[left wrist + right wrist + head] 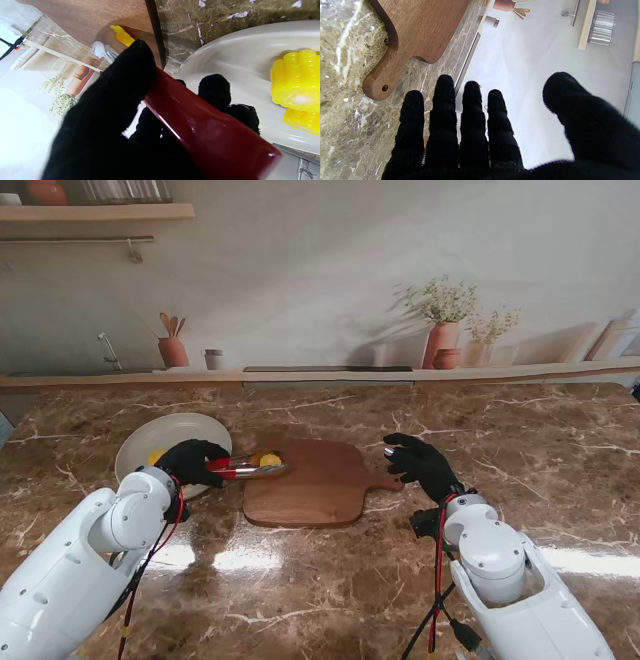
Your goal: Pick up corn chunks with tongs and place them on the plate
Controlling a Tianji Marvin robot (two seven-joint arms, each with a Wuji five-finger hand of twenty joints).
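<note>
My left hand (190, 462), black-gloved, is shut on the red-handled tongs (240, 471), which reach right over the left end of the wooden cutting board (310, 490). A yellow corn chunk (268, 460) sits at the tong tips on the board; whether the tips pinch it I cannot tell. The white plate (170, 435) lies on the left, partly under my hand, with two corn chunks (297, 87) on it in the left wrist view. In that view the red tongs (210, 130) cross my fingers (112, 100). My right hand (420, 463) hovers open by the board's handle (377, 85), holding nothing.
The marble counter (330, 590) spreads all around. Along the back ledge stand a terracotta utensil pot (172, 350), a small cup (213, 359) and potted plants (443, 330). A shelf (95, 212) hangs at the upper left.
</note>
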